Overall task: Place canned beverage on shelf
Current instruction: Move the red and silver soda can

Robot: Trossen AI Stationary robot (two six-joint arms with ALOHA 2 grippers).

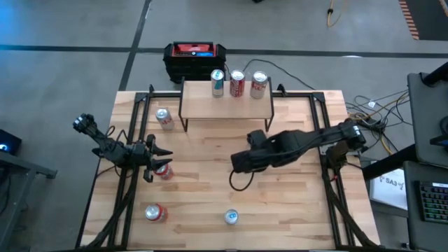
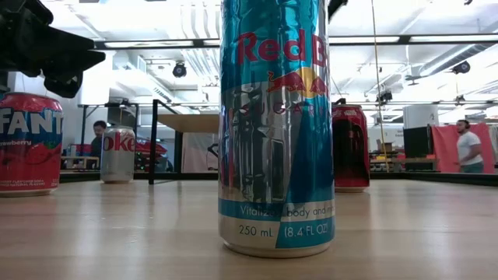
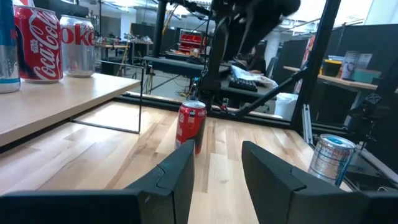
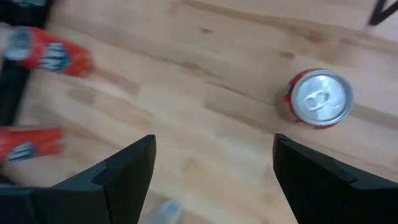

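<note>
The shelf [image 1: 225,103], a light wooden board on thin black legs, stands at the table's far middle. Three cans stand on it: a blue one [image 1: 218,82], a red Coca-Cola [image 1: 237,84] and a silver one [image 1: 259,84]. On the table stand a silver can [image 1: 164,117], a red can [image 1: 164,170], two Fanta cans [image 1: 155,213] and a Red Bull can [image 1: 231,217]. My right gripper [image 1: 236,164] hangs open above the table's middle, slanting down, with nothing between its fingers; the red can [image 4: 318,99] shows beside one of them. My left gripper [image 3: 214,168] waits at the left, level, a narrow gap between its fingers.
A black-and-red box [image 1: 194,59] sits just behind the table's far edge. Black frame rails [image 1: 129,140] run along both sides of the table. Cables [image 1: 371,112] lie at the right. Bare wood lies in front of the shelf, between the two arms.
</note>
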